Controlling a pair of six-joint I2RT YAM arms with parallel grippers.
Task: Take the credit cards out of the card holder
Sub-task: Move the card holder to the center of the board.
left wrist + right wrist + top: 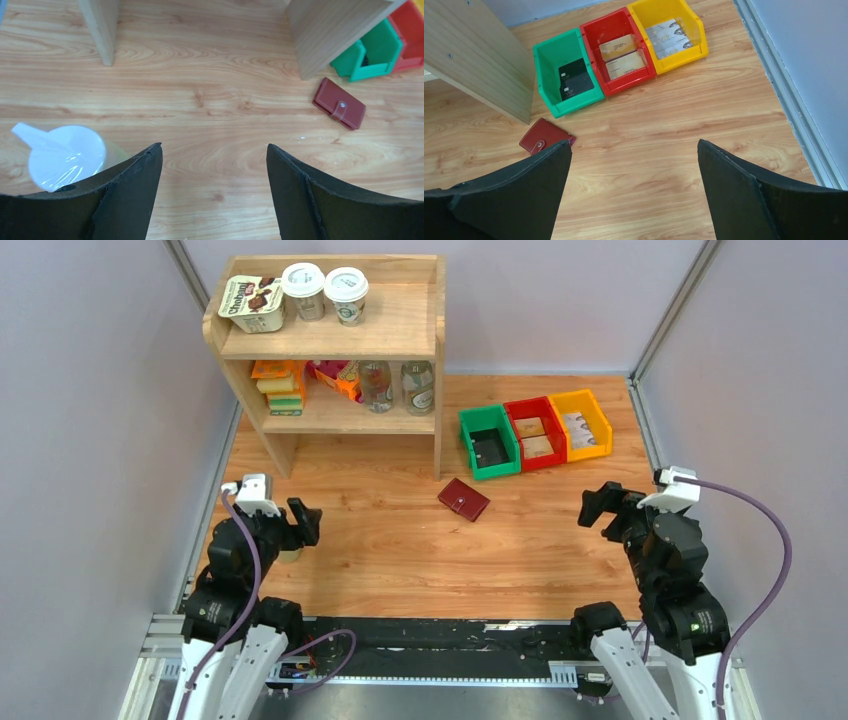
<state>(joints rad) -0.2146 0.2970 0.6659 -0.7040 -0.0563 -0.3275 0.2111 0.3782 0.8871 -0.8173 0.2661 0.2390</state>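
Observation:
The card holder (463, 499) is a maroon wallet lying shut on the wooden table, in front of the shelf's right leg. It also shows in the left wrist view (339, 103) and in the right wrist view (544, 136), its tab snapped closed. Its cards are hidden inside. My left gripper (308, 520) is open and empty at the table's left, well away from the holder. My right gripper (597, 503) is open and empty at the right, also apart from it.
A wooden shelf (340, 345) with cups, jars and boxes stands at the back left. Green (489, 440), red (535, 432) and yellow (581, 424) bins with cards in them sit right of it. A white-lidded cup (65, 155) stands beside my left gripper.

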